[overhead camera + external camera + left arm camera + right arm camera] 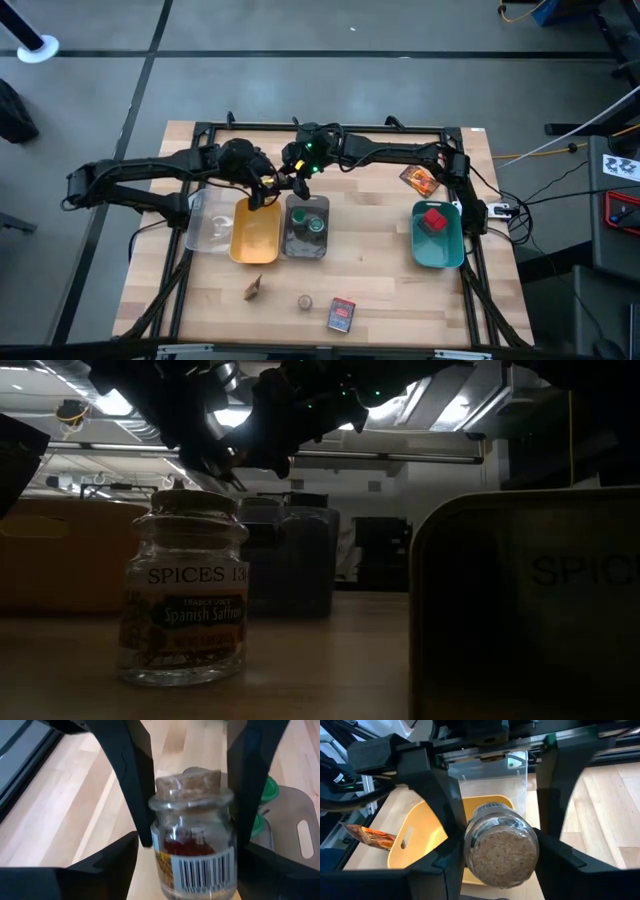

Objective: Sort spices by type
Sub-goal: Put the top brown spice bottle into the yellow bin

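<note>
My right gripper (297,180) reaches in from the far right side of the table and is closed on a cork-stoppered jar (502,852), one finger on each side of the glass. The jar hangs above the far end of the yellow tray (240,250). My left gripper (268,188) meets it there from the other side. Its fingers (135,780) stand on either side of the same jar, close against the neck. I cannot tell whether they press on it or only flank it.

Just beside the yellow tray, the grey tray (290,245) holds two green-lidded jars (318,228). The clear tray (205,235) lies on the yellow tray's other side. Well off to the right, the teal tray (420,255) holds a red box (432,220), and a packet (420,180) lies on the table just beyond it, near my right arm.

Along the near edge of the table lie another packet (253,290), a second cork jar (305,301) labelled saffron, and another red box (341,315), each apart from the others.
</note>
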`<action>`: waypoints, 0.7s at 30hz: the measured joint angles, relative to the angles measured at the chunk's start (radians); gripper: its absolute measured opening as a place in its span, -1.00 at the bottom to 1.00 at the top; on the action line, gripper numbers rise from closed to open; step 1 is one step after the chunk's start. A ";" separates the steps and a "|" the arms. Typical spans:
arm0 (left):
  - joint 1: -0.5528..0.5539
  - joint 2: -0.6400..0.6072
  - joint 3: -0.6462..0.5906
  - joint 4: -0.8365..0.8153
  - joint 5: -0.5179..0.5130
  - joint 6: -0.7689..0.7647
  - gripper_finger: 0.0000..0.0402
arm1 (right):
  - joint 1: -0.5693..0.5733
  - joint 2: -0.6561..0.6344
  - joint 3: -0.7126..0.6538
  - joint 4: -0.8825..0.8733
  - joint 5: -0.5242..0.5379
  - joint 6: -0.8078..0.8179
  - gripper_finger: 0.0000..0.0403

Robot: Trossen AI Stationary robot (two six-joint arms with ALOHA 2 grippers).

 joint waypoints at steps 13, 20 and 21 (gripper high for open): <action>0.002 0.014 0.000 0.004 0.004 -0.023 0.04 | 0.000 0.000 0.000 0.000 0.008 -0.002 -0.05; 0.002 0.014 0.000 -0.010 0.003 -0.063 -0.14 | 0.009 0.000 0.000 0.000 0.066 0.019 0.15; 0.002 0.014 0.000 -0.011 0.005 -0.062 -0.14 | 0.015 0.000 0.000 0.000 0.073 0.019 0.19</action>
